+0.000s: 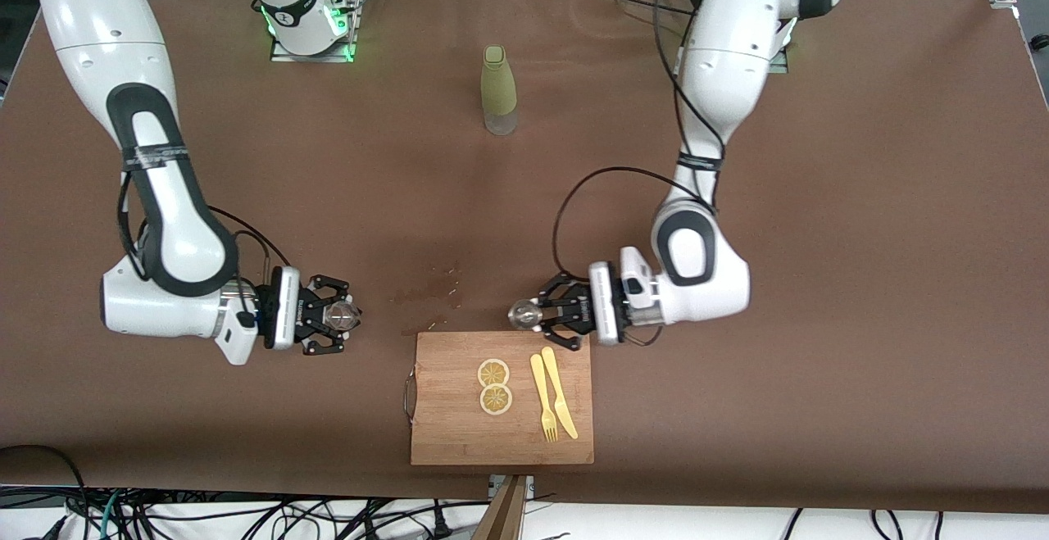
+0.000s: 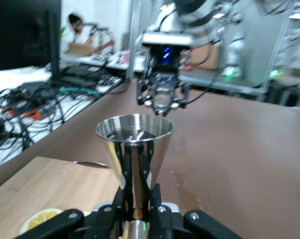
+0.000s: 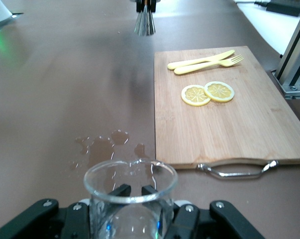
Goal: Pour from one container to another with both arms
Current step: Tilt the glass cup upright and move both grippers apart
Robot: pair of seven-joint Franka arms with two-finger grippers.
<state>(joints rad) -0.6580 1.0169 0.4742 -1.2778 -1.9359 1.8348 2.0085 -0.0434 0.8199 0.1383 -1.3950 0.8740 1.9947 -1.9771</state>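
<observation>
- Now the left gripper point(image 1: 531, 315) hangs well above the surface point(image 1: 819, 278) by the cutting board's point(image 1: 459, 433) edge that lies farthest from the front camera, its fingers point(image 2: 121, 199) pinching the stem of a steel jigger point(image 2: 135, 144) held upright.
- The right gripper point(image 1: 340, 316) hangs low toward the right arm's end of the surface, fingers pinching a clear glass beaker point(image 3: 130, 196), also upright.
- Between the two grippers, small wet spots point(image 3: 107, 147) lie on the surface beside the board.
- On the board lie two lemon slices point(image 1: 494, 386), a yellow fork point(image 1: 542, 397) and knife point(image 1: 560, 392).
- A green bottle point(image 1: 497, 89) stands near the edge by the arm bases.
</observation>
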